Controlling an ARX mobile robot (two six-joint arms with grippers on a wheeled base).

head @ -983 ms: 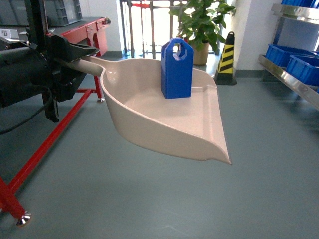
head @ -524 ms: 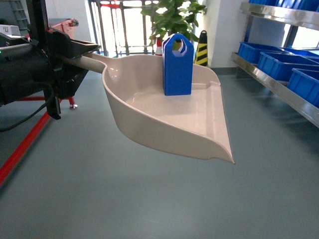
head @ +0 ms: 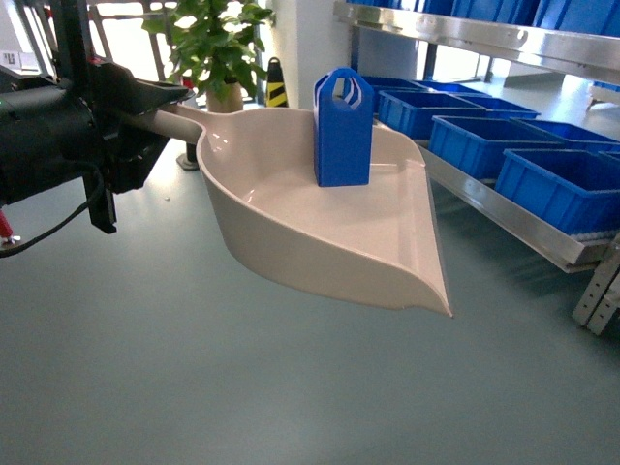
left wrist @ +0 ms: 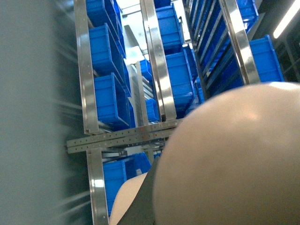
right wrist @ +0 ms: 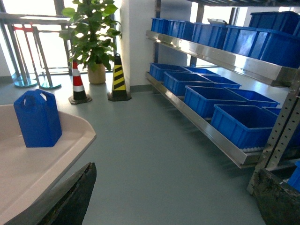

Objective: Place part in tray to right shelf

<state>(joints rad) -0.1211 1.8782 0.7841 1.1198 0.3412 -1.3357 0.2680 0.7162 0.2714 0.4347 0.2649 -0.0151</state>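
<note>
from the head camera i see my left gripper [head: 145, 111] closed around the long handle of the tray [head: 387, 262], holding the cream scoop out over the grey floor [head: 145, 368] with nothing under it. the part [head: 343, 126] stands upright inside the tray, toward the back near the raised rim, its handle hole at the top. the tray's open lip points toward the lower right of that view.

the right shelf [head: 504, 218] runs along the right side, its flat steel front rail slanting away from me, with blue crates [head: 557, 184] sitting in a row on it and a second level above. the tray is well away from the rail.

my right wrist camera shows the part [right wrist: 37, 118] on the tray [right wrist: 70, 145] at the left edge, the shelf [right wrist: 206, 129] at the right, and a potted plant [right wrist: 93, 37] with two striped cones [right wrist: 118, 78] behind. dark shapes sit at the bottom corners there; i cannot tell how far my right gripper is open.

the left wrist view is partly filled by the tray's pale underside [left wrist: 229, 159], with the shelf rails and crates blurred beyond.
</note>
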